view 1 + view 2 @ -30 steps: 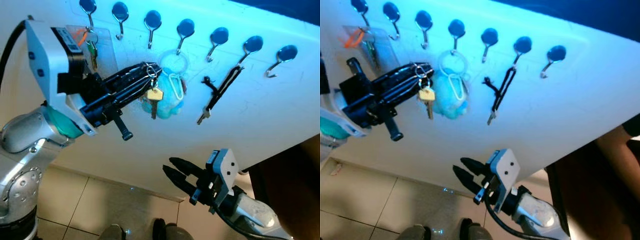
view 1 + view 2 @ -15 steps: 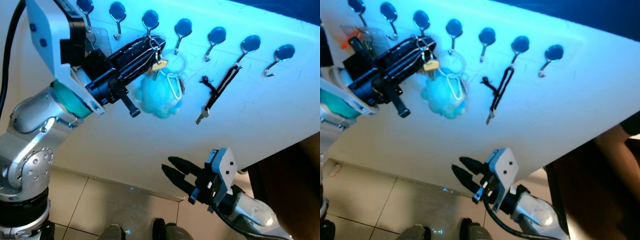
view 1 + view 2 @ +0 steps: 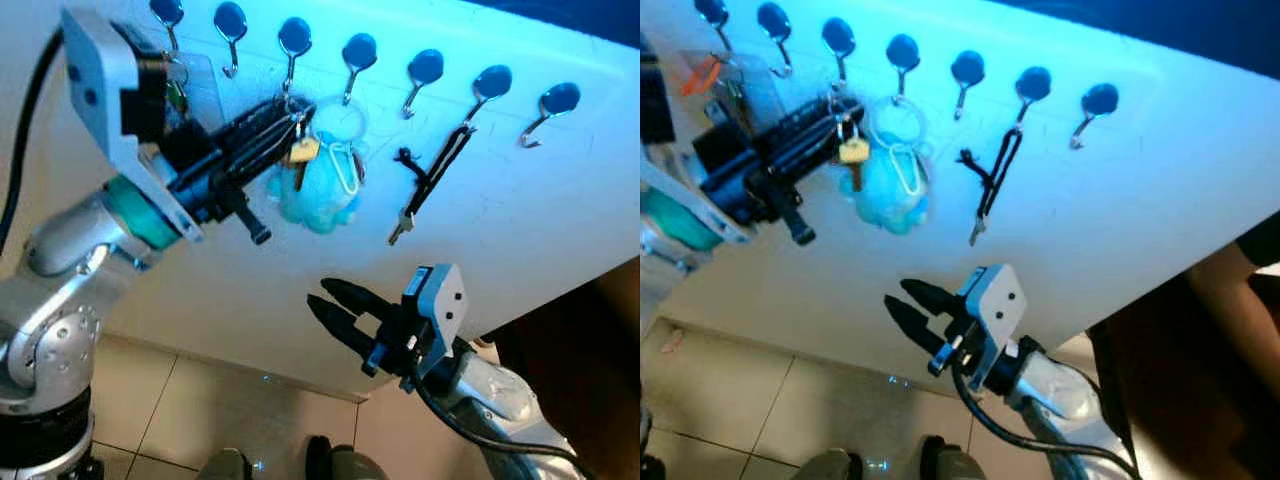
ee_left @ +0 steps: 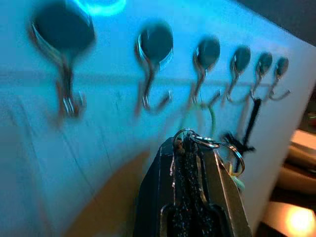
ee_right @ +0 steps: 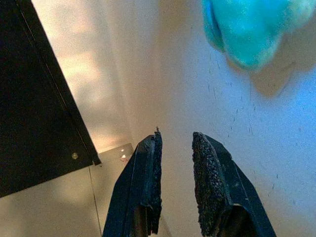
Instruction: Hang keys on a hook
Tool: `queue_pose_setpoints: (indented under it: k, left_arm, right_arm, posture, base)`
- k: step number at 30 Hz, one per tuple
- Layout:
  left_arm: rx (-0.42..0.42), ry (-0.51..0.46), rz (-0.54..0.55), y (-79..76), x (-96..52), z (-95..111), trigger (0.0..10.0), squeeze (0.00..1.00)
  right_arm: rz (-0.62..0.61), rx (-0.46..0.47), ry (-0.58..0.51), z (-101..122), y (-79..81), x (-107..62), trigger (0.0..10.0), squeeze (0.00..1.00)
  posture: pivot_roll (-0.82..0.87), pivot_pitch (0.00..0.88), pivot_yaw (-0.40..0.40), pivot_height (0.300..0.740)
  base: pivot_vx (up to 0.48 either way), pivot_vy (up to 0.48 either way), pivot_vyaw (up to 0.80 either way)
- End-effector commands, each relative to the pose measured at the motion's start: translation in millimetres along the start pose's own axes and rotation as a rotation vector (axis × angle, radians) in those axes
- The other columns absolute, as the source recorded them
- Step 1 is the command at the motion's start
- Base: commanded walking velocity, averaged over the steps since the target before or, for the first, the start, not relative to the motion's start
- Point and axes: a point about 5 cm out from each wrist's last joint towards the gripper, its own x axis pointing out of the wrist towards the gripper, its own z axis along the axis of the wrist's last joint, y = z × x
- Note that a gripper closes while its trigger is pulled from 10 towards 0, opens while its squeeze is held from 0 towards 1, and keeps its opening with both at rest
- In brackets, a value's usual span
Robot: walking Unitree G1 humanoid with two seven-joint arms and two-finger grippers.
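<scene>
Fingers (image 4: 190,197) of left gripper (image 3: 290,115) pinched together on the key ring (image 4: 217,148); brass key (image 3: 303,152) dangles from the tips, just below the third hook (image 3: 294,40) of the wall row, overlapping a blue plush keychain (image 3: 320,195). Black lanyard (image 3: 430,185) hangs from the sixth hook (image 3: 490,85). Right gripper (image 3: 335,310) low, well apart from the wall (image 3: 520,230), fingers slightly parted, holding nothing
</scene>
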Motion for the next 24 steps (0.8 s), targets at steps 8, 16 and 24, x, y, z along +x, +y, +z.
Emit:
queue_pose_setpoints:
  k: [8,16,24]
  left_arm:
    - [-0.124,-0.010,-0.060,-16.8,-3.2,-6,10.0,0.00]
    - [-0.102,-0.017,-0.051,-7.5,-3.4,1,10.0,0.00]
    - [0.089,-0.071,0.022,8.6,-8.9,32,10.0,0.00]
  right_arm:
    - [-0.091,-0.105,-0.096,12,-1.3,-1.1,10.0,0.00]
    - [-0.148,-0.213,-0.243,36,0.7,6.2,10.0,0.00]
    - [-0.143,-0.209,-0.262,35,6.9,8.8,10.0,0.00]
  posture:
    - [0.07,0.150,-0.014,0.740]
    - [0.07,0.150,0.010,0.740]
    - [0.07,0.151,0.015,0.740]
  base:
    - [0.000,0.000,0.00]
    - [0.000,0.000,0.00]
    - [0.000,0.000,0.00]
